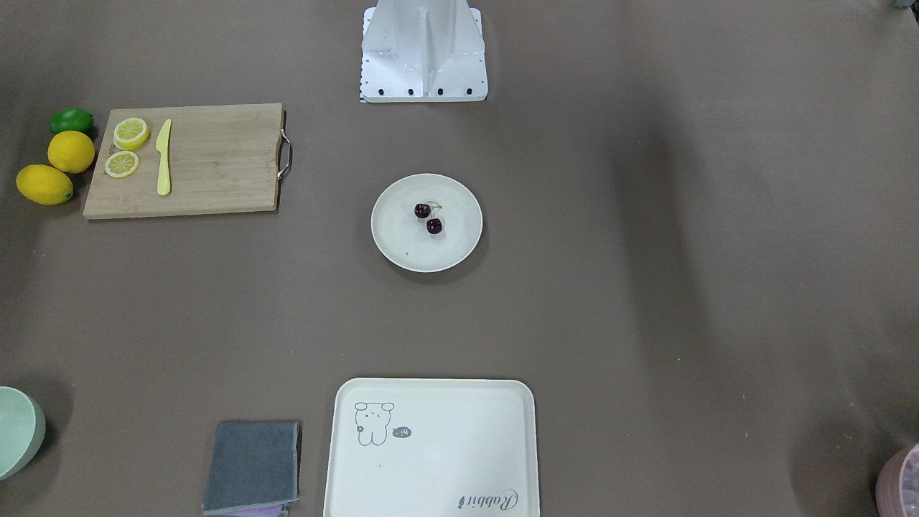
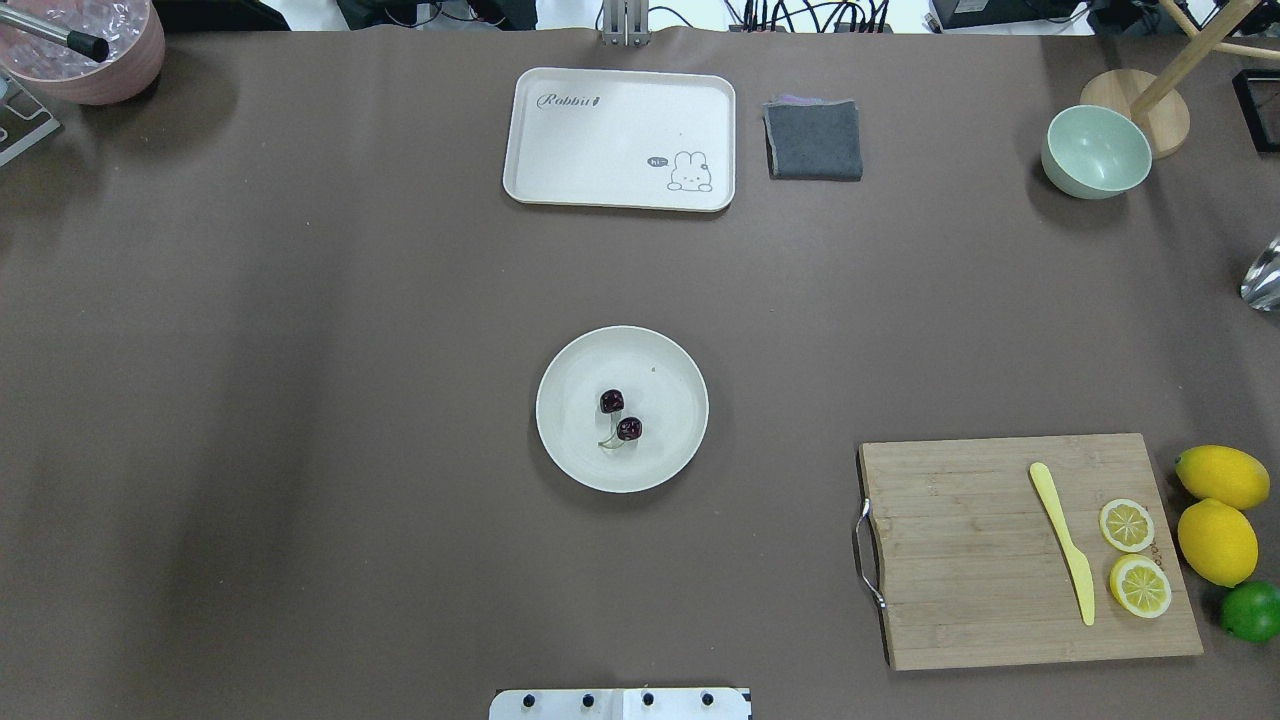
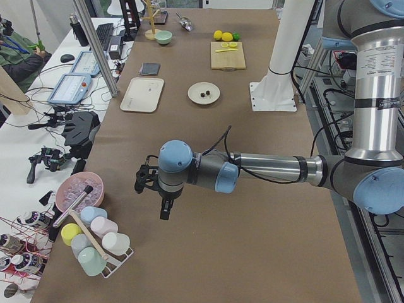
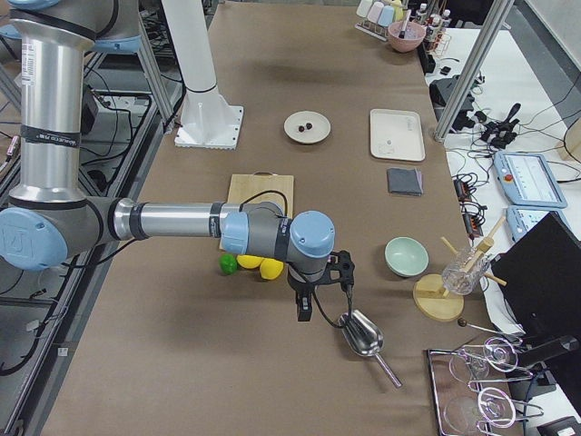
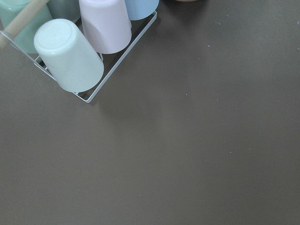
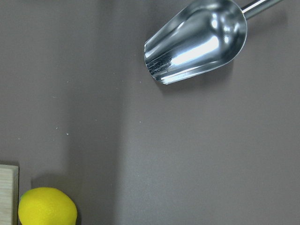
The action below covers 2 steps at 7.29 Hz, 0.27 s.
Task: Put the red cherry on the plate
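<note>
The red cherry (image 1: 434, 226) (image 2: 629, 429), a joined pair of dark glossy fruits with thin green stems, lies inside the round off-white plate (image 1: 391, 251) (image 2: 570, 460) at the table's middle. Neither gripper is near it. In the exterior left view my left gripper (image 3: 163, 213) hangs over bare table near the cup rack, far from the plate (image 3: 195, 95). At the opposite end, in the exterior right view, my right gripper (image 4: 304, 313) hovers beside a metal scoop. Both grippers are open. Both wrist views show table, with no fingers.
A wooden cutting board (image 2: 980, 600) carries a yellow knife (image 2: 1063, 542) and lemon slices (image 2: 1127, 524), with lemons (image 2: 1217, 541) and a lime (image 2: 1252, 611) beside it. Cream tray (image 2: 600, 150), grey cloth (image 2: 814, 140), green bowl (image 2: 1096, 152), pink bowl (image 2: 90, 60), cup rack (image 5: 75, 51), scoop (image 6: 197, 40).
</note>
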### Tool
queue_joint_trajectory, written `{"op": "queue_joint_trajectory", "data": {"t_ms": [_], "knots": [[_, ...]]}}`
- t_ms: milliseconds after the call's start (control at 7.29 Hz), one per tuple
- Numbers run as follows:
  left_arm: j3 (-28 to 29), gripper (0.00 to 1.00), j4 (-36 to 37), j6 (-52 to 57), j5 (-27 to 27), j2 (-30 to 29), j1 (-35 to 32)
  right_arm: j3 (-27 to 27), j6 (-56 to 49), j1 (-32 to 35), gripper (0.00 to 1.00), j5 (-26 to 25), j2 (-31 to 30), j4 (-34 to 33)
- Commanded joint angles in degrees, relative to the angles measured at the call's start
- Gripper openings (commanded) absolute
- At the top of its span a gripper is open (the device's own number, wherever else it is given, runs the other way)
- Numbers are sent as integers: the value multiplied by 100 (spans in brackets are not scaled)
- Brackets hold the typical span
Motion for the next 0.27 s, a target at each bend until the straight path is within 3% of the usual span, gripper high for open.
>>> {"op": "queue_joint_trajectory", "data": {"t_ms": [0, 137], "knots": [[-2, 98, 0, 0, 0, -10, 0, 20, 0, 0, 100, 0, 1, 10], [-2, 98, -9, 0, 0, -2, 0, 20, 0, 0, 100, 9, 1, 10]]}}
